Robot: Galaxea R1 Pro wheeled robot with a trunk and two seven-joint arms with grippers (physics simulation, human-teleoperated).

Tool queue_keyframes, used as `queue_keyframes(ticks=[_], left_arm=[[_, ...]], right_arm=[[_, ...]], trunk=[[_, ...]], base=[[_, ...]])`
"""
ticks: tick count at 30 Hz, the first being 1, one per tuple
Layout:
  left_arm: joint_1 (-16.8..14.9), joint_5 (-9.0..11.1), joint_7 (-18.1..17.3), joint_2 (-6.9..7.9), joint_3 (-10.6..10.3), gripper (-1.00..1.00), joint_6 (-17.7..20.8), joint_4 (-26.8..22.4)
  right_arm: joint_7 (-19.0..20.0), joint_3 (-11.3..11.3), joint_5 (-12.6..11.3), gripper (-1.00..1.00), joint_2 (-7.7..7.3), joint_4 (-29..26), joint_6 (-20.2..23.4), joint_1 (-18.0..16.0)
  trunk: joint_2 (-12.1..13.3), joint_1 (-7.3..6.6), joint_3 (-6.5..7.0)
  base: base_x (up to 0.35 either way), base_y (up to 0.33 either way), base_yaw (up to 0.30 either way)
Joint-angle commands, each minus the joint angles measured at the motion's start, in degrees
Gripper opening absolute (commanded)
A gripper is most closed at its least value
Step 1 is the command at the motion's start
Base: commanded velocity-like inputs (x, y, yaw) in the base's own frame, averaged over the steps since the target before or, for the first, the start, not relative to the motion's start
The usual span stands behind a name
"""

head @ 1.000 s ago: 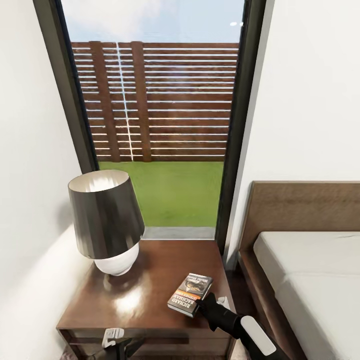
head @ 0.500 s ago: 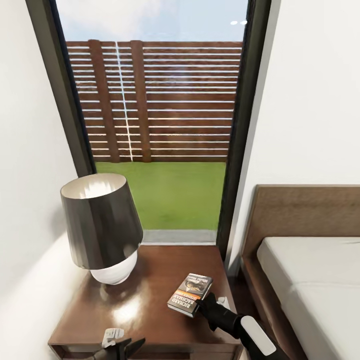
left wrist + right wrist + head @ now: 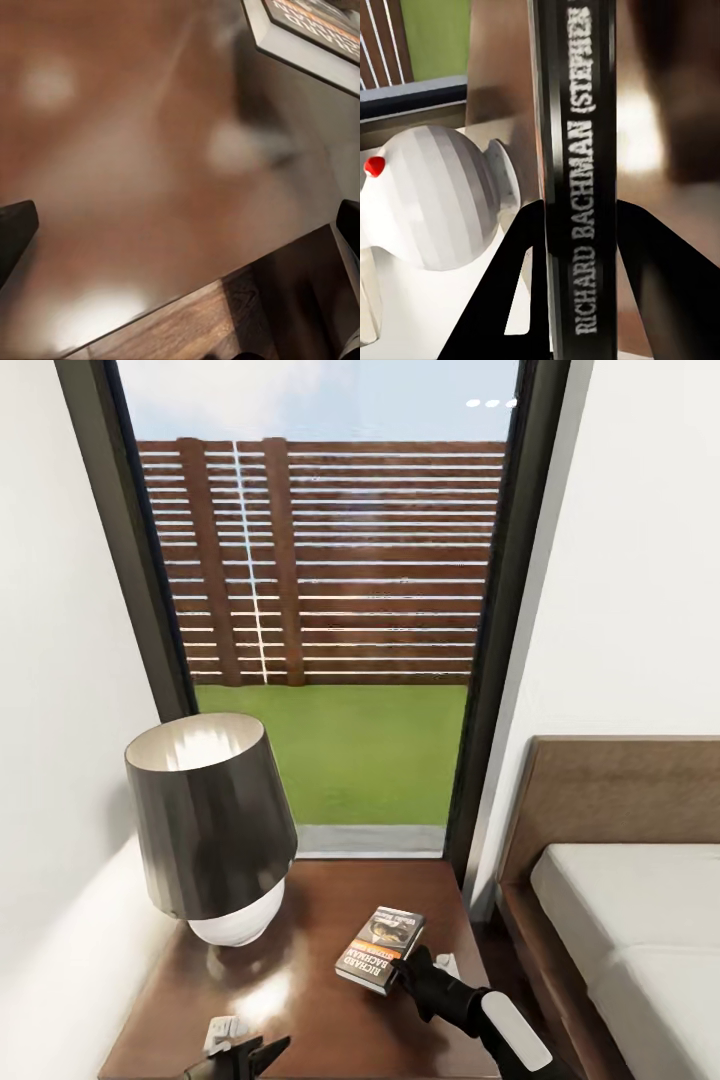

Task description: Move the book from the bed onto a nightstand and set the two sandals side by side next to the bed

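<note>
My right gripper (image 3: 401, 963) is shut on the book (image 3: 381, 949), a small paperback with an orange band, holding it tilted over the right part of the dark-brown nightstand (image 3: 320, 1005). In the right wrist view the book's spine (image 3: 581, 150) stands between the two black fingers (image 3: 521, 285). My left gripper (image 3: 244, 1050) hovers open at the nightstand's front edge; its wrist view looks down on the glossy nightstand top (image 3: 150, 165) with a corner of the book (image 3: 315, 34). The bed (image 3: 640, 930) lies to the right. The sandals are out of view.
A table lamp (image 3: 210, 830) with a dark shade and a white round base (image 3: 427, 199) stands on the nightstand's left half. A tall window behind it looks onto grass and a slatted fence. White walls close in on both sides.
The camera has moved, so the nightstand, lamp and bed have slid right and down in the picture. My right gripper still holds the book the same way.
</note>
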Motion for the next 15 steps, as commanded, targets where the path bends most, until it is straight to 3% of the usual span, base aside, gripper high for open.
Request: queue_keyframes(ticks=[1,7,15], left_arm=[[-0.1,-0.6,-0.1,-0.01,0.4,1.0,-0.4,0.0],[-0.1,-0.6,-0.1,-0.01,0.4,1.0,-0.4,0.0],[-0.1,-0.6,-0.1,-0.01,0.4,1.0,-0.4,0.0]], right_arm=[[0.3,0.0,-0.1,-1.0,-0.01,0.0,0.1,0.0],[0.3,0.0,-0.1,-1.0,-0.01,0.0,0.1,0.0],[0.3,0.0,-0.1,-1.0,-0.01,0.0,0.1,0.0]], trunk=[[0.0,-0.01,-0.05],[0.0,-0.01,-0.05],[-3.2,1.75,-1.49]], base=[[0.006,0.006,0.0],[0.002,0.002,0.0],[0.0,0.0,0.0]])
